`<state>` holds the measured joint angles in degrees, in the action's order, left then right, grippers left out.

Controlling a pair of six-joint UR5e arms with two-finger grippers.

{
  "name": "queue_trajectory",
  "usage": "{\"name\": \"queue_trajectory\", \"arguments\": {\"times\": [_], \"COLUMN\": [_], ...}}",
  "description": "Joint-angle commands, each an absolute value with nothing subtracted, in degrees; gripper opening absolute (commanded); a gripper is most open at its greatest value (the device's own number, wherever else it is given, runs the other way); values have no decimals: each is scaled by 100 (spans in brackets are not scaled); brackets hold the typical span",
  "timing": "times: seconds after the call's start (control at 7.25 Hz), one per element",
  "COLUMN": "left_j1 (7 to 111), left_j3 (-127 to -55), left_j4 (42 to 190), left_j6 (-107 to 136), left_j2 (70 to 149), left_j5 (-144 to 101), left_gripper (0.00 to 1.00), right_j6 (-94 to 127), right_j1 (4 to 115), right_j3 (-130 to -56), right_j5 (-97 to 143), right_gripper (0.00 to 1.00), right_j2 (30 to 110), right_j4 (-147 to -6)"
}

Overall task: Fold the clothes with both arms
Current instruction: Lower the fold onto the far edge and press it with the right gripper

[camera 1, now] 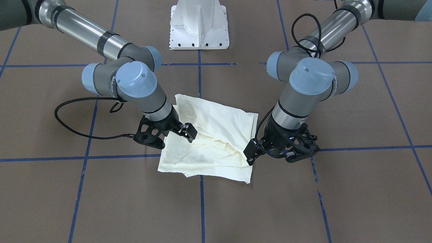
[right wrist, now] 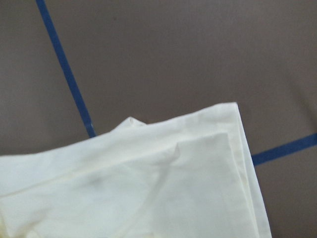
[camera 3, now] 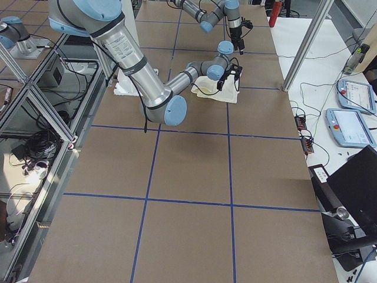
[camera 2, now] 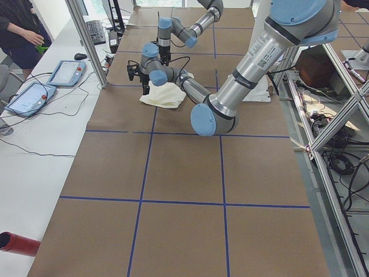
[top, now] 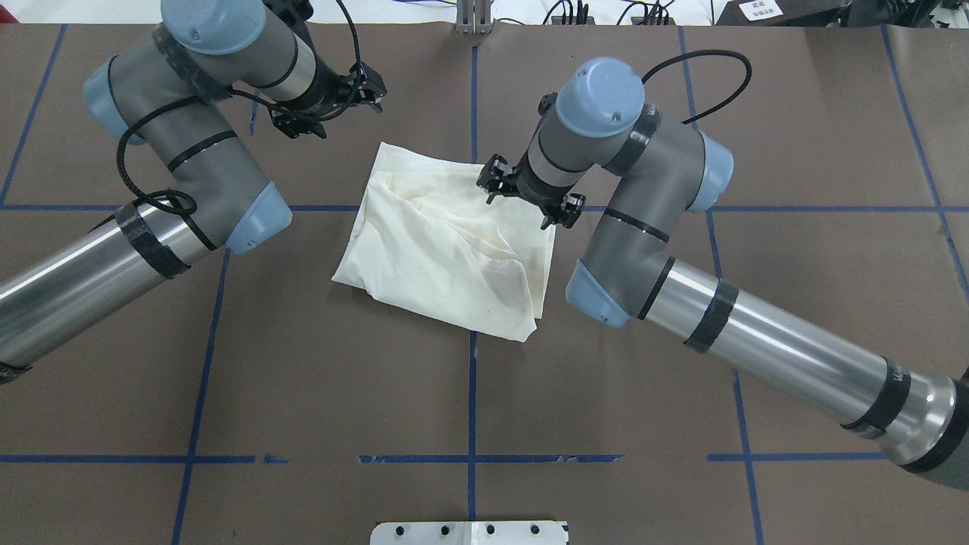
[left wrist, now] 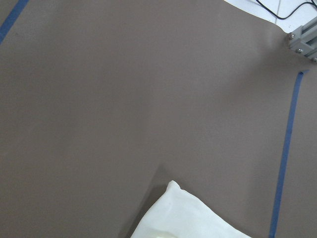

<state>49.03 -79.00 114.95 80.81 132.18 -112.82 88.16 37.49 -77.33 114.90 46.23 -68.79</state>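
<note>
t-shirt (top: 447,242): folded into a rough four-sided bundle, lying flat at mid-frame in the overhead view, plain cream face up. creases run across the middle, and a faint dark patch shows through near its lower right corner. it straddles the crossing of two blue tape lines (top: 472,393) on the brown surface (top: 303,363). the layered edges are stacked at one corner, seen close in the right wrist view (right wrist: 148,188).

right arm (top: 757,333): enters from the lower right of the overhead view and bends back toward centre. right hand (top: 530,197) sits over the bundle's upper right edge. in the front-facing view it (camera 1: 162,135) is at the cloth's left edge. it is spread and not pinching cloth; contact is unclear.

left arm (top: 91,265): enters from the left of the overhead view. left hand (top: 325,106) is at upper left, off the cloth and over bare surface near the bundle's upper left corner. in the front-facing view it (camera 1: 290,148) is just right of the cloth. it is spread. the left wrist view shows only a cloth corner (left wrist: 183,218) at bottom centre.

white pedestal base (camera 1: 199,30): top centre of the front-facing view, well apart from the cloth.
</note>
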Motion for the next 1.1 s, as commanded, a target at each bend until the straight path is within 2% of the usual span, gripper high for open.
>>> {"name": "queue_trajectory", "arguments": {"times": [0.0,0.14,0.28,0.41,0.55,0.69,0.97], "left_j1": [5001,5001,5010,5010,5010,5010,5001], "left_j3": [-7997,-8085,-8121,-8147,-8147,-8147,-8147], "left_j4": [11435,11295,11285,11285,11285,11285,11294], "left_j6": [8042,8042,8042,8042,8051,8051,8042], "left_j2": [13210,13201,13192,13184,13184,13192,13192], "left_j5": [-11468,-11470,-11478,-11479,-11479,-11487,-11487], "left_gripper": [100,100,100,100,100,100,100], "right_j6": [8719,8719,8719,8684,8553,8473,8307], "right_j1": [3271,3217,3217,3217,3217,3217,3330], "right_j3": [-7901,-7988,-8015,-8016,-8007,-8007,-8007], "right_j5": [11109,11109,11135,11171,11188,11188,11180], "right_gripper": [99,93,73,47,25,18,30], "right_j2": [4676,4702,4693,4702,4711,4720,4702], "right_j4": [-7204,-7294,-7295,-7295,-7295,-7295,-7286]}}
